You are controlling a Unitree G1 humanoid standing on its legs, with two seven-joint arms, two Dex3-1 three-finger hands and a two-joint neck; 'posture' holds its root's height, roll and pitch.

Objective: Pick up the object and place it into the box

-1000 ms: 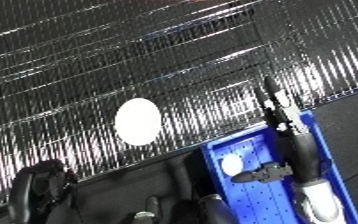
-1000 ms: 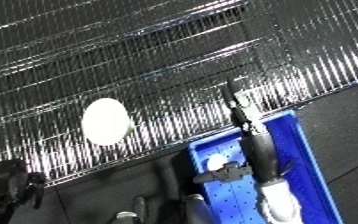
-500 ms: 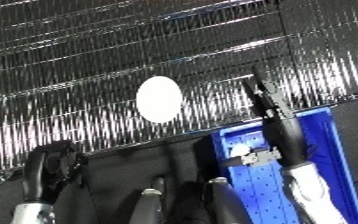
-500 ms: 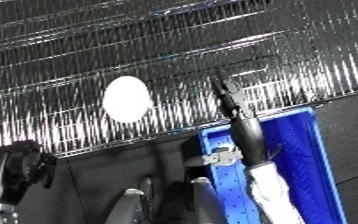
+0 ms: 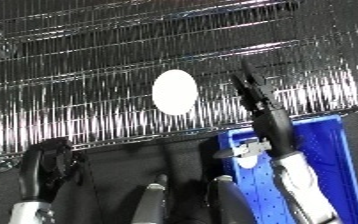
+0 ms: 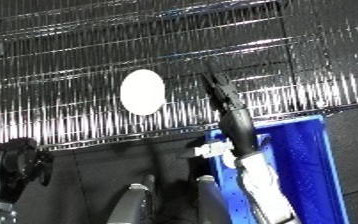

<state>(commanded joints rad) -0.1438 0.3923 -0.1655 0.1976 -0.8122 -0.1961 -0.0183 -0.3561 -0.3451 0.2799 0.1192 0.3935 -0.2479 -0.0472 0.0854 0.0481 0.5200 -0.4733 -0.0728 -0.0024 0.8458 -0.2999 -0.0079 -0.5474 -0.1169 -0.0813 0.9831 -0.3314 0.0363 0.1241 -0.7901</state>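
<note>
Left eye view: white oval object (image 5: 175, 92) on ribbed metal surface (image 5: 69, 75), left of right hand (image 5: 251, 92), fingers straight, empty. Blue bin (image 5: 331, 150) near right. Could roll away if nudged sideways.

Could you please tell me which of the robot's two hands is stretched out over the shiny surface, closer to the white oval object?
The right hand: its straight fingers reach past the blue bin near the white oval object. The left hand hangs back, curled.
</note>
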